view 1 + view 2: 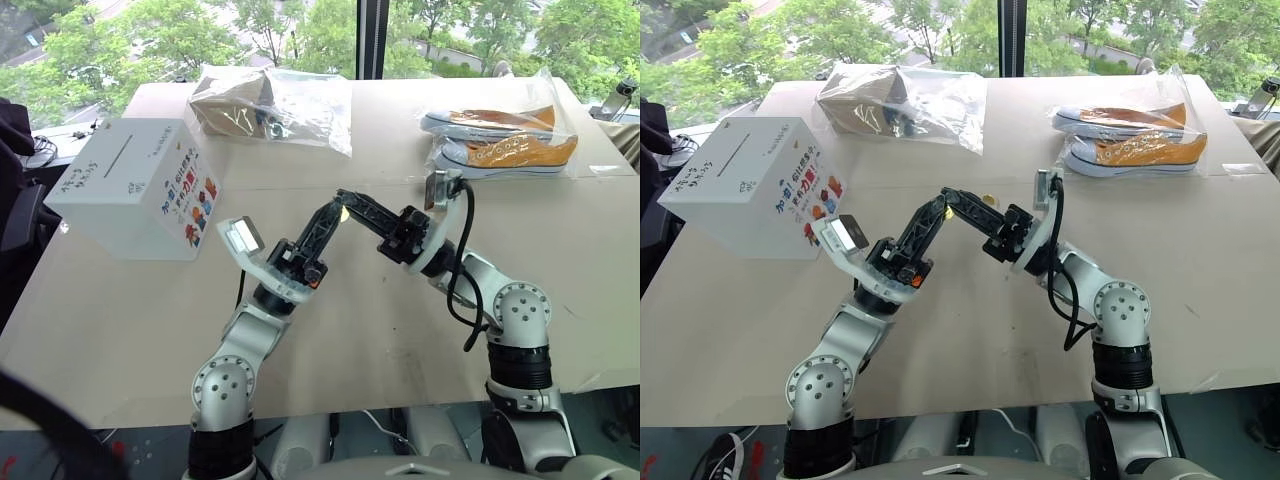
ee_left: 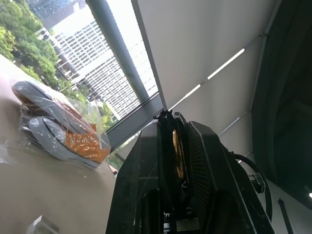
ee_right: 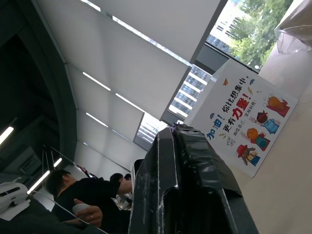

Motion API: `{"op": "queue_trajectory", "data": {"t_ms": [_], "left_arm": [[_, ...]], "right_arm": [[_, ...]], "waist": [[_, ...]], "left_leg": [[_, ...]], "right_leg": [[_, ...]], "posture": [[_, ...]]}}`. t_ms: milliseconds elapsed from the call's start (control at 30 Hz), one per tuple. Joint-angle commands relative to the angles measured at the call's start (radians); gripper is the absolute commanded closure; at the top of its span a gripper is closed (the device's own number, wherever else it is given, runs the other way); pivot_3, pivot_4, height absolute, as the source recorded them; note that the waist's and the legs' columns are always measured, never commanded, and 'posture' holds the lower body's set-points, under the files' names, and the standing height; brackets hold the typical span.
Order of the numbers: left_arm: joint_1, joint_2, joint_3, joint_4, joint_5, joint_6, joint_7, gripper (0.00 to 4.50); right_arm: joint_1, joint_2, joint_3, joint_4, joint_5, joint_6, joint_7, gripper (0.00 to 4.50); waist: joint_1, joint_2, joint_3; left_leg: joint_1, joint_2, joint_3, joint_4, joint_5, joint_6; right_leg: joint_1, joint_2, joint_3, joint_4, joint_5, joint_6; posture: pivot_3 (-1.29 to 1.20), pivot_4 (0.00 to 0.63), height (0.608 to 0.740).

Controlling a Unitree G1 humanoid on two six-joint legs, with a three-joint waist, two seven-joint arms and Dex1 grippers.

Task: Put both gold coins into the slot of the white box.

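A gold coin (image 2: pixel 178 153) sits edge-on between the fingers of my left gripper (image 2: pixel 168 117), which is shut on it. Over the middle of the table, the left gripper (image 1: pixel 335 210) and the right gripper (image 1: pixel 345 198) rise toward each other and meet at the tips, where the coin (image 1: pixel 343 212) glints yellow. My right gripper (image 3: pixel 175 129) is shut, and nothing shows between its fingers. The white box (image 1: pixel 130 185) stands at the table's left edge, well to the left of both grippers. Its slot (image 1: pixel 120 152) lies in the written-on top face.
A clear bag with brown items (image 1: pixel 270 105) lies at the back middle. Bagged orange and white shoes (image 1: pixel 500 140) lie at the back right. The table (image 1: pixel 560 250) ends at a window. People (image 3: pixel 92 195) are in the room behind.
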Motion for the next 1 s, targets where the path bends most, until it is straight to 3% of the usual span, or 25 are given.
{"op": "queue_trajectory", "data": {"t_ms": [33,133,300,433,533,567,667,1000], "left_arm": [[0.007,0.001,0.004,-0.018,-0.052,0.010,-0.018,4.31],[0.005,0.003,0.008,-0.023,-0.098,0.026,-0.025,4.31],[-0.001,0.003,0.009,-0.023,-0.063,0.010,0.007,1.93],[0.004,-0.002,0.012,-0.029,-0.075,0.003,0.002,1.93],[0.004,-0.003,0.012,-0.033,-0.079,0.001,-0.007,2.70],[0.003,-0.003,0.011,-0.034,-0.080,0.001,-0.010,3.34],[0.002,-0.004,0.012,-0.034,-0.082,0.001,-0.011,4.34],[-0.016,-0.001,-0.001,-0.026,-0.084,0.015,0.003,4.43]], "right_arm": [[-0.013,0.010,-0.026,-0.017,0.041,-0.027,0.003,4.50],[-0.014,0.010,-0.024,-0.017,0.040,-0.028,0.005,4.50],[-0.015,0.008,-0.022,-0.013,0.039,-0.034,0.006,4.50],[-0.014,0.010,-0.021,-0.012,0.040,-0.036,0.004,4.50],[-0.015,0.010,-0.019,-0.011,0.041,-0.035,0.004,4.50],[-0.015,0.010,-0.019,-0.011,0.041,-0.035,0.004,4.50],[-0.015,0.009,-0.017,-0.011,0.042,-0.033,0.006,4.50],[-0.012,0.001,-0.008,-0.018,0.040,-0.025,0.010,4.50]], "waist": [[0.000,0.000,0.000],[0.000,0.000,0.000],[0.000,0.000,0.000],[0.000,0.000,0.000],[0.000,0.000,0.000],[0.000,0.000,0.000],[0.000,0.000,0.000],[0.000,0.000,0.000]], "left_leg": [[0.000,0.000,0.000,0.000,0.000,0.000],[0.000,0.000,0.000,0.000,0.000,0.000],[0.000,0.000,0.000,0.000,0.000,0.000],[0.000,0.000,0.000,0.000,0.000,0.000],[0.000,0.000,0.000,0.000,0.000,0.000],[0.000,0.000,0.000,0.000,0.000,0.000],[-0.001,0.000,0.000,0.000,0.000,0.000],[-0.001,0.000,0.000,0.000,0.000,0.000]], "right_leg": [[0.000,0.000,0.000,0.000,0.000,0.000],[0.000,0.000,0.000,0.000,0.000,0.000],[0.000,0.000,0.000,-0.001,0.000,0.000],[0.000,0.000,0.000,-0.001,0.000,0.000],[0.000,0.000,0.000,-0.001,0.000,0.000],[0.000,0.000,0.000,-0.001,0.000,0.000],[0.000,0.000,0.000,-0.001,0.000,0.000],[0.000,0.000,0.000,-0.001,0.000,0.000]], "posture": [[0.00,0.150,0.740],[0.00,0.150,0.740],[0.00,0.150,0.740],[0.00,0.150,0.740],[0.00,0.150,0.740],[0.00,0.150,0.740],[0.00,0.150,0.740],[0.00,0.150,0.740]]}}
